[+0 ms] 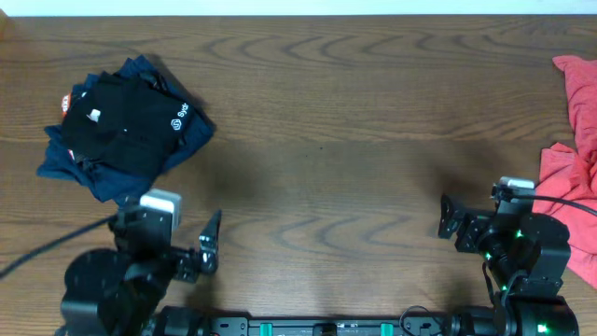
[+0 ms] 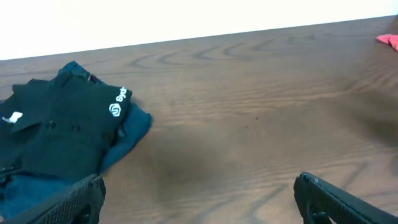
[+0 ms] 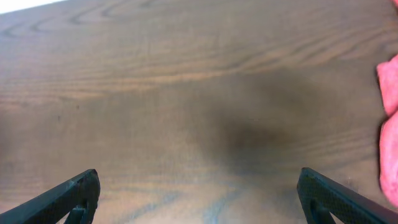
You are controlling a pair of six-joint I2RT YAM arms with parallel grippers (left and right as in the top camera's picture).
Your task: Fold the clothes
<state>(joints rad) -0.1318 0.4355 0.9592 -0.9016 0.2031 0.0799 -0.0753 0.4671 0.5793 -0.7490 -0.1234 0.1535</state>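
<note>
The dark wooden table (image 1: 317,140) fills every view, with a white strip beyond its far edge. At the table's far left, a black T-shirt (image 1: 112,117) lies on a navy garment (image 1: 65,168). Every view shows at least part of the coral-red garment (image 1: 576,154) heaped at the table's right edge. The 2 arms are raised at the table's near edge. The left gripper (image 2: 199,202) and the right gripper (image 3: 199,199) are spread wide, holding nothing.

Black logo T-shirt (image 2: 59,134) atop navy garment (image 2: 134,127) on wooden table (image 2: 249,106), wide-spread left claw (image 2: 199,185) empty.
</note>
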